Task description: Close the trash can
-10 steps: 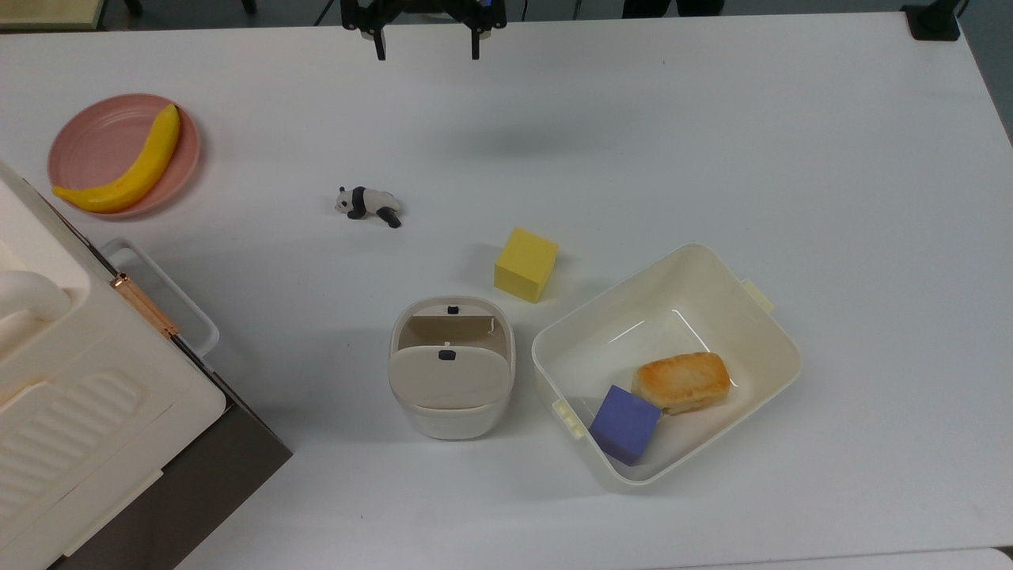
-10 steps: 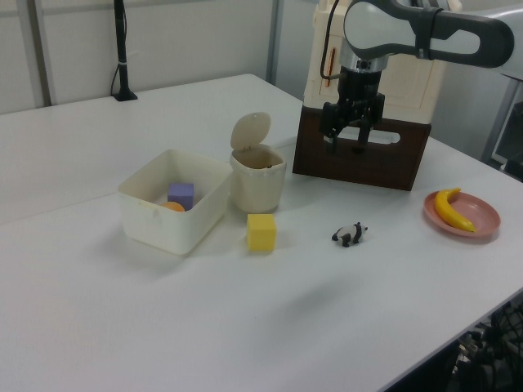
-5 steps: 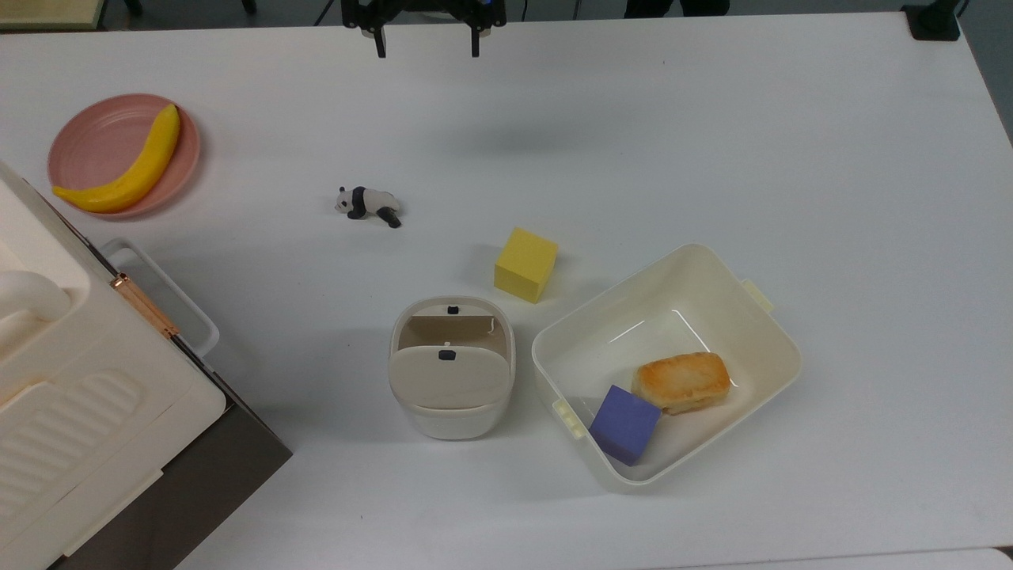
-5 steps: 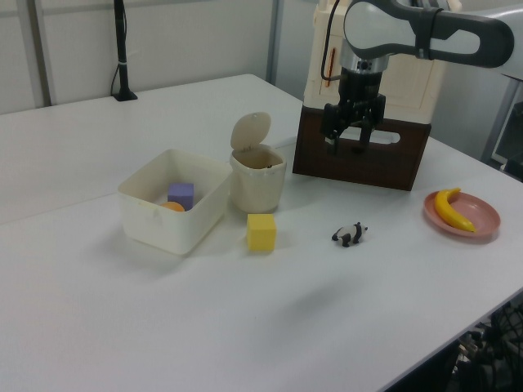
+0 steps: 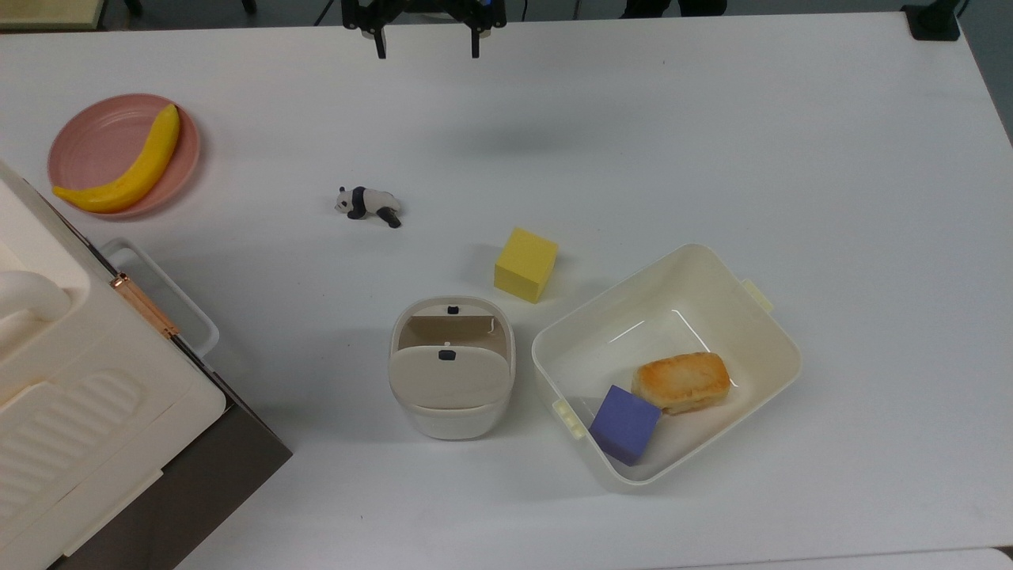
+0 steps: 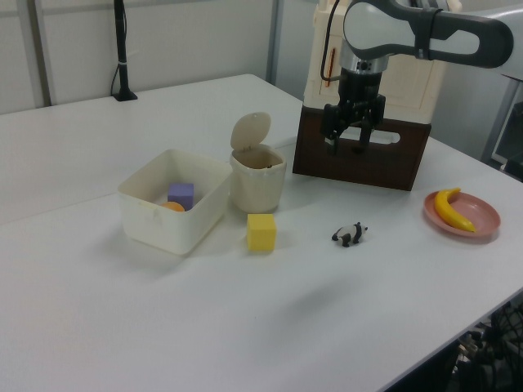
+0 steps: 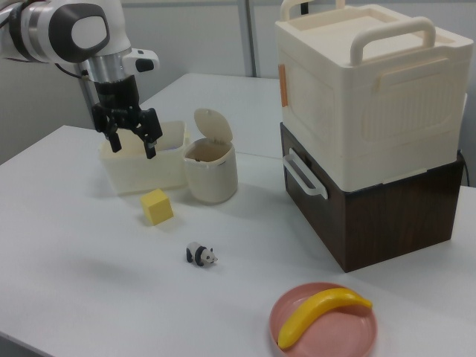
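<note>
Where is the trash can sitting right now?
In the top view the trash can stands low of centre, lid raised, between the open tub on the top view's right and the big box on its left, just below the yellow cube.

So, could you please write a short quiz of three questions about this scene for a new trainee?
1. True or false: the lid of the trash can is raised.
2. What lies on the pink plate?
A. banana
B. panda figure
C. yellow cube
3. Name the two things inside the cream tub.

Key:
1. True; the gripper is open, apart from it.
2. A, the banana.
3. Purple block, bread.
</note>
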Controlling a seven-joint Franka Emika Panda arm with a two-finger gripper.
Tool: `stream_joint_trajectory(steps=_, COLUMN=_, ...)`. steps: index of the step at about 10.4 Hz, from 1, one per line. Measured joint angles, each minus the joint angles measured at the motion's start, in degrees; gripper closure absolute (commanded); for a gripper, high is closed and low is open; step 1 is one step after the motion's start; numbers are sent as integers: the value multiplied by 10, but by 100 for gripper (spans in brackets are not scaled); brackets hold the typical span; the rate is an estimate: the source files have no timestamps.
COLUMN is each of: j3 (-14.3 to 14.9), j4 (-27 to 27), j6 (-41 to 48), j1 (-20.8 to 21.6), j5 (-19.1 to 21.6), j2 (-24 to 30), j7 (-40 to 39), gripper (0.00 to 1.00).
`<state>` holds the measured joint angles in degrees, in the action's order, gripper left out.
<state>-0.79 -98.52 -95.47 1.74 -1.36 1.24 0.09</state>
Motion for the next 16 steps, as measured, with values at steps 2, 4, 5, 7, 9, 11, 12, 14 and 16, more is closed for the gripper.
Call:
stream_joint_trajectory(steps=2, j3=0, j4=0, j6=0, j1=0, j5=0, j2=0, j7=-1, gripper=61)
stream_joint_trajectory(steps=4, j3=0, j4=0, j6=0, j1=0, j5=0, j2=-1, j7=-13, gripper=93)
stream_joint_trajectory(steps=5, j3=0, j4=0, j6=0, j1=0, j5=0, j2=-2, j7=-19, gripper=100)
stream_joint_trajectory(steps=7, j3=0, j4=0, j6=0, j1=0, j5=0, j2=-2, j7=-24, gripper=100)
stream_joint_trajectory(steps=9, j3=0, j4=0, j6=0, j1=1, j5=0, j2=-3, j7=-29, gripper=100)
stream_joint_trajectory(steps=11, j3=-1, j4=0, j6=0, j1=1, j5=0, j2=-7, j7=-30, gripper=100)
stream_joint_trajectory(steps=12, j3=-1, j4=3, j6=0, j1=1, j5=0, j2=-11, j7=-32, gripper=100)
stream_joint_trajectory(steps=14, j3=-1, j4=28, j6=-9, j1=1, j5=0, j2=-28, j7=-47, gripper=100)
stream_joint_trajectory(steps=16, j3=-1, j4=66, j6=-38, j1=1, j5=0, j2=-54, j7=-47, gripper=100)
